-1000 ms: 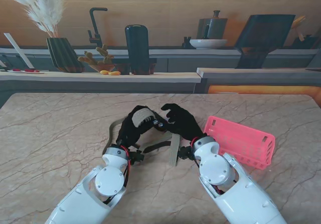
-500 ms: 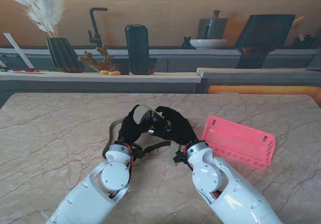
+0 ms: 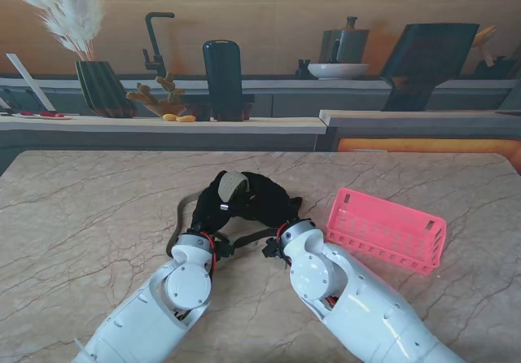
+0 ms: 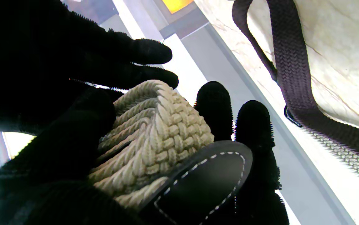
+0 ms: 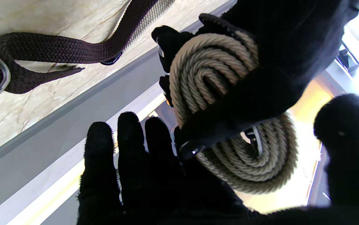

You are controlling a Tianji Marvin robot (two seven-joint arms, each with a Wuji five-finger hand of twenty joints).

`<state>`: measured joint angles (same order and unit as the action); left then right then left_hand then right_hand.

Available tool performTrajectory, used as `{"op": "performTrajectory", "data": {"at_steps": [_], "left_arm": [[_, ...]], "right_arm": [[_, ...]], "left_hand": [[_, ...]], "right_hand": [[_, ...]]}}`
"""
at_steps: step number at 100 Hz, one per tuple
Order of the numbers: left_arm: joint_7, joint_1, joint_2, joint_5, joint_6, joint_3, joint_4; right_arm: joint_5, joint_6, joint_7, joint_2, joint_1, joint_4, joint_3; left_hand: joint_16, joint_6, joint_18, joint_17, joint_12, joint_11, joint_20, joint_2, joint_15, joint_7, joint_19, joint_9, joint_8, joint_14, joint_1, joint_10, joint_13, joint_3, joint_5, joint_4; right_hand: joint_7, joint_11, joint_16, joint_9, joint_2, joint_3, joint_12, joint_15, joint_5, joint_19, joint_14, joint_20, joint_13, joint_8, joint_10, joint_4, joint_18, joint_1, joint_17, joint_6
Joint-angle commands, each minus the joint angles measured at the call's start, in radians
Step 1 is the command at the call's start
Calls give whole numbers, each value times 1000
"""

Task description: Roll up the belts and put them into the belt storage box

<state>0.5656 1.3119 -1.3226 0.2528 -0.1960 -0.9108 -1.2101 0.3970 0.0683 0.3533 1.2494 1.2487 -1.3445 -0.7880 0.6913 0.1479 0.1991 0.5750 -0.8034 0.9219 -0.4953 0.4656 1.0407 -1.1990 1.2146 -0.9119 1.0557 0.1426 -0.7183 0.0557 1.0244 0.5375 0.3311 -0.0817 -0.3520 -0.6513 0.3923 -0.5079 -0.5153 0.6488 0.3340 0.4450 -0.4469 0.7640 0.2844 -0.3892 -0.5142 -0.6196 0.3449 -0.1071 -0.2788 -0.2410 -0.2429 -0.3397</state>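
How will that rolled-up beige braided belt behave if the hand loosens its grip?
The beige belt is soft woven cord wound in a coil, so it would probably spring loose and unroll. The left hand pinches it; its braid looks grippy, unlikely to slip. On edge it might roll.

A coarse braided beige belt point(image 4: 154, 131) with a smooth stitched leather tip, matt knit-gloved fingers point(image 4: 213, 103), a glossy marble worktop point(image 3: 98, 216), a pink plastic box point(image 3: 387, 229).

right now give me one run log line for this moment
left hand: shut on rolled beige belt | right hand: open, beside roll | dark belt: on table | pink box: not loaded
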Motion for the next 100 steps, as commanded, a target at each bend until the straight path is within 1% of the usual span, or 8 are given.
{"op": "performTrajectory", "data": {"at_steps": [1,36,44,48,54,65,79,100], "left_arm": [[-4,-4,-7,20,-10,13,-8],[7,-14,7,108,-47,35,7],[7,-15,10,121,-58,38,8],[7,-15,12,127,-65,39,9],[6,-17,14,135,-79,41,13],[3,-19,17,145,-101,41,17],[-4,-20,21,151,-114,41,20],[-26,-21,29,157,-138,39,21]], "right_arm": [[-9,1,-8,23,-7,2,17],[-31,-44,8,45,-36,25,46],[-30,-52,13,47,-40,29,50],[-36,-59,12,50,-41,29,50],[-62,-71,9,54,-38,24,47],[-135,-112,-2,62,-22,-1,28],[-260,-168,-26,70,8,-49,-10],[-429,-225,-12,91,49,-105,-62]], "left_hand": [[35,-108,12,12,-104,334,8,-17,80,-25,43,-83,20,-110,-57,-97,52,24,12,3],[24,-85,30,18,-102,334,11,-12,80,-21,45,-88,11,-99,-68,-83,63,19,15,6],[22,-81,32,18,-101,334,11,-8,80,-15,45,-88,2,-97,-68,-84,64,19,16,7],[19,-78,33,18,-100,334,12,-4,78,-8,44,-88,-10,-96,-64,-85,62,20,16,9],[10,-75,29,12,-99,330,17,2,72,-2,37,-83,-48,-93,-47,-91,54,36,7,9],[2,-70,19,-3,-104,306,24,9,44,21,15,-58,-103,-99,-17,-107,35,66,-9,8],[5,-48,36,-58,-107,228,26,-13,-22,115,-35,33,-182,-62,46,-90,-29,114,-57,32],[8,-12,59,-156,67,-139,-3,-16,-147,517,-99,283,-512,-28,68,-9,-177,87,-156,31]], "right_hand": [[-2,-22,16,-30,70,-35,14,26,-61,46,6,6,-20,-14,-10,32,-17,-25,-9,152],[-177,-82,69,-265,159,-234,39,139,-212,190,-1,9,-174,-15,-41,75,-42,-318,-68,200],[-259,-91,82,-354,90,53,42,163,-263,233,-16,26,-245,22,-65,48,-47,-292,-94,230],[-375,-89,83,-407,57,124,42,167,-267,247,-24,33,-273,142,-84,-29,-46,-343,-107,265],[-551,-78,84,-467,25,147,41,166,-242,259,-41,34,-304,272,-109,-76,-38,-449,-121,318],[-624,-69,86,-576,22,197,34,171,-314,274,-69,27,-359,312,-155,-91,-25,-559,-147,401],[-657,-36,90,-633,-27,245,21,167,-365,281,-104,19,-399,334,-198,-106,-9,-552,-167,495],[-690,-10,95,-651,-57,277,22,163,-374,282,-140,14,-426,331,-242,-110,1,-532,-182,579]]}}
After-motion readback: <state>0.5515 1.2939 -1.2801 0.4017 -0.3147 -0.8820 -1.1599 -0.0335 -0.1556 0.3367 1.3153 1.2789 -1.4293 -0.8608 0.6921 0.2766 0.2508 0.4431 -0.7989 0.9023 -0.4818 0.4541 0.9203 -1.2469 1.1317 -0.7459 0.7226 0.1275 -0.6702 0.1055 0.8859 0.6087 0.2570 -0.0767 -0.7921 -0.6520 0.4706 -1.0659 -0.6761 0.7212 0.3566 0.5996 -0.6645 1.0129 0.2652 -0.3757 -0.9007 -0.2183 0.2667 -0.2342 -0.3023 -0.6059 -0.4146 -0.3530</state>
